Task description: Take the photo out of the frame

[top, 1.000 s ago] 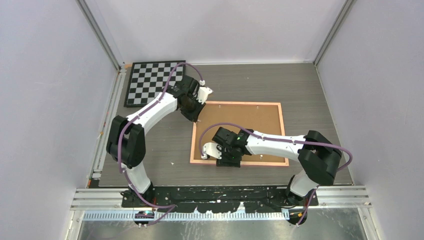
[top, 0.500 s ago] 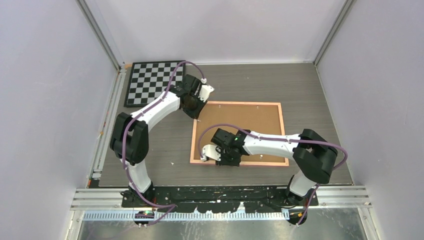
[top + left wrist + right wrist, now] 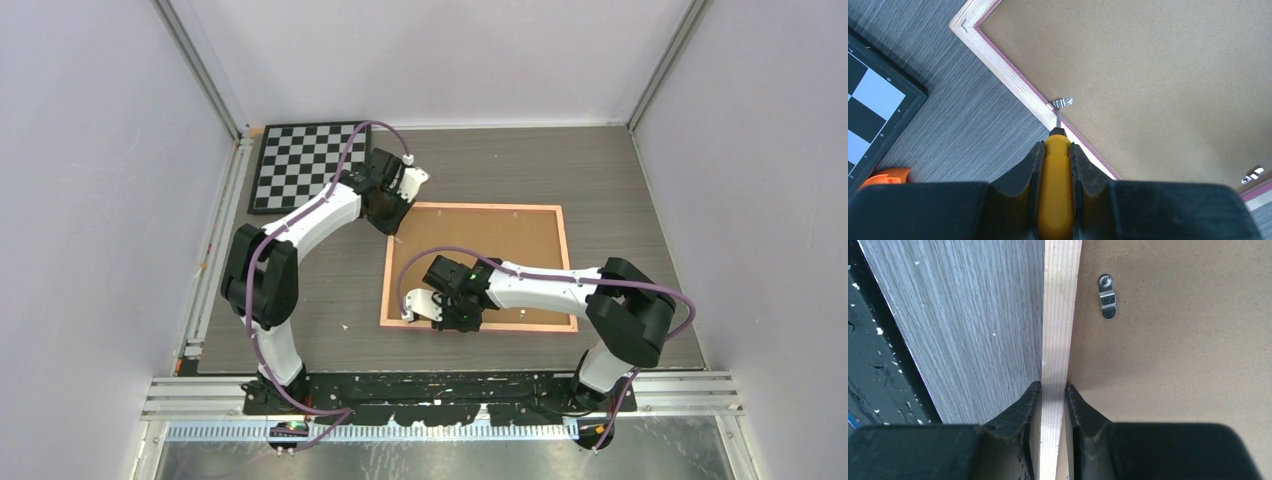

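Observation:
The frame lies face down on the table, brown fibreboard back up, thin pink border around it. The photo is hidden under the backing. My left gripper is at the frame's far left corner, shut on a yellow-handled screwdriver. The screwdriver's metal tip touches a small metal clip on the frame's left rail. My right gripper is at the frame's near edge. In the right wrist view the gripper is shut on the pale wooden rail, one finger on each side.
A black-rimmed chessboard lies at the far left, its corner close to the left gripper. A small orange object sits beside it. More clips show on the backing. Walls enclose the table.
My left gripper with the screwdriver has shifted slightly toward the frame's far left corner. My right gripper has edged a little left along the near rail.

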You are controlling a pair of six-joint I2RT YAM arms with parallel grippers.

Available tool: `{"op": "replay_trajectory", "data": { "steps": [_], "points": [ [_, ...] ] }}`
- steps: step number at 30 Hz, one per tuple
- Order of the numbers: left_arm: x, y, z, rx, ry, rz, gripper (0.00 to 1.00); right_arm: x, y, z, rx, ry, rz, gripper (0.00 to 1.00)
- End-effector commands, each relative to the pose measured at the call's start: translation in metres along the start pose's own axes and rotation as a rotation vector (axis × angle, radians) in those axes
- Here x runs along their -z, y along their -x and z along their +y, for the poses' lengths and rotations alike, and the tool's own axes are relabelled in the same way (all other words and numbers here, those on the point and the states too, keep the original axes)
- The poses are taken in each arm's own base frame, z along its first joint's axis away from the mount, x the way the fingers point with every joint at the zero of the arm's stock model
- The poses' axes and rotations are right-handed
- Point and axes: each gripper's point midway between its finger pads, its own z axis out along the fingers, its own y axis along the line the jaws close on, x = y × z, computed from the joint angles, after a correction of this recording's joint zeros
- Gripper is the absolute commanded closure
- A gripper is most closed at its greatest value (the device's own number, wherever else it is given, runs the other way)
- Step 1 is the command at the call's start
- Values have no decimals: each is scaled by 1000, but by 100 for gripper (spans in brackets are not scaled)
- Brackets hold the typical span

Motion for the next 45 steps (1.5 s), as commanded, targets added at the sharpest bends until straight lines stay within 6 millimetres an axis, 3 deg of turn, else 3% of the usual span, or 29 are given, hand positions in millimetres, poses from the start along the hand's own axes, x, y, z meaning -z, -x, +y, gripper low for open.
{"op": "replay_trajectory", "data": {
  "steps": [1,8,24,36,41,45],
  "points": [
    [-9,14,7,-9,34,-53,100,-1,-6,17,20,93,17,95],
    [-15,15,1,4,6,-54,100,-3,-7,19,23,105,26,96],
    [-21,7,-46,-43,-142,-39,100,-5,-6,17,18,100,29,96],
    [-12,11,-49,-59,-147,-49,100,-3,-3,14,14,83,16,95],
    [14,33,-33,-45,-111,-116,100,11,6,-5,-24,-4,-24,77],
    [37,47,-14,10,-108,-165,100,39,17,-25,-106,-40,-114,58]
  ]
}}
